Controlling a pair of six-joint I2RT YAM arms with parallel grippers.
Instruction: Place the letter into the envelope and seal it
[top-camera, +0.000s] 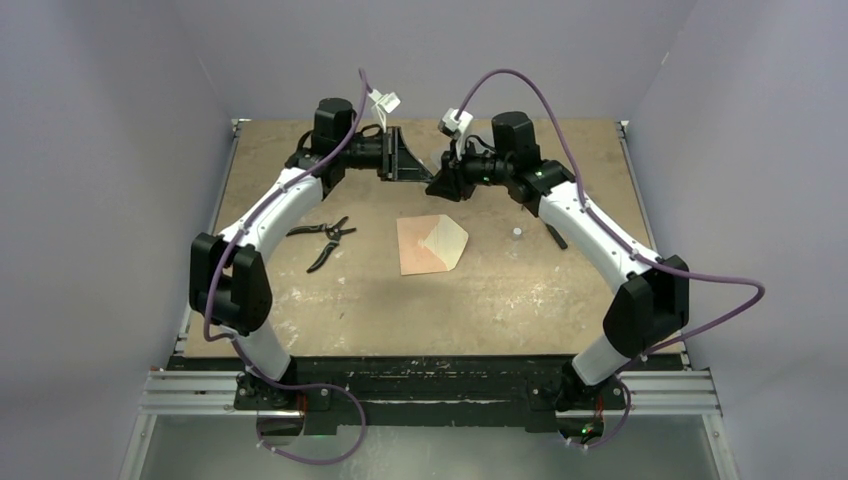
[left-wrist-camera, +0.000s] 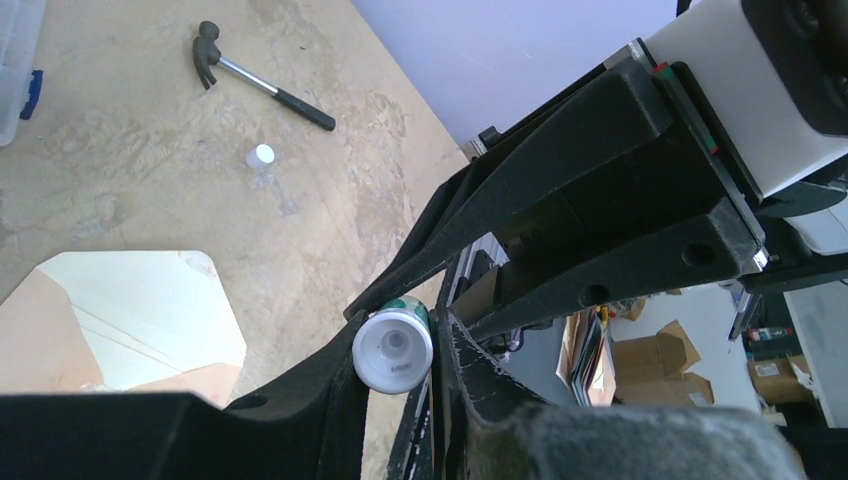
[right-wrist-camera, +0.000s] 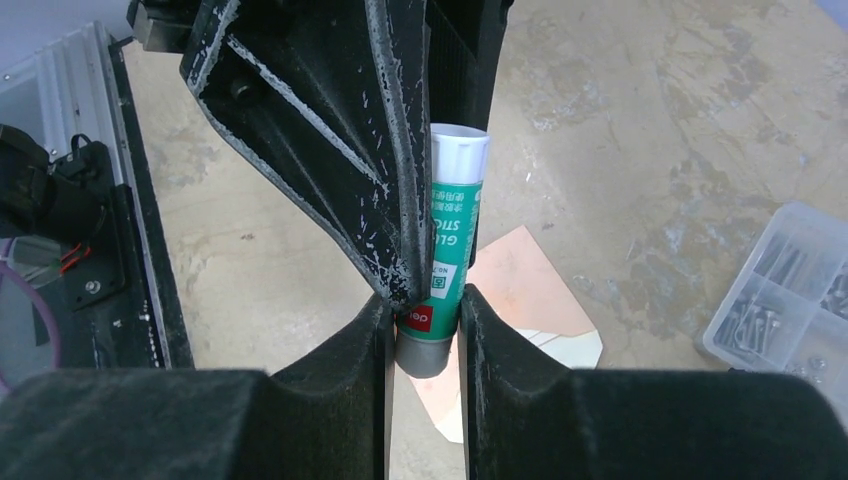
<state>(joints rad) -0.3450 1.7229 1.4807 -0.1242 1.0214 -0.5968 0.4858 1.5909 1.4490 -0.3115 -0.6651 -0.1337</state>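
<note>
From above, the envelope (top-camera: 430, 245) lies flap-open in the middle of the counter (top-camera: 300, 320), with pliers (top-camera: 325, 238) toward the left edge. Left wrist: the left fingers (left-wrist-camera: 300, 405) pinch the white end of a glue stick (left-wrist-camera: 392, 350), with a hammer (left-wrist-camera: 262, 85) and a white cap (left-wrist-camera: 260, 155) beyond. Right wrist: the right fingers (right-wrist-camera: 335, 380) clamp its grey cap.

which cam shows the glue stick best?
Right wrist: the glue stick is side-on, label visible, cap clamped in the right gripper. Left wrist shows only its white base end-on. Top external: too small to make out.
</note>
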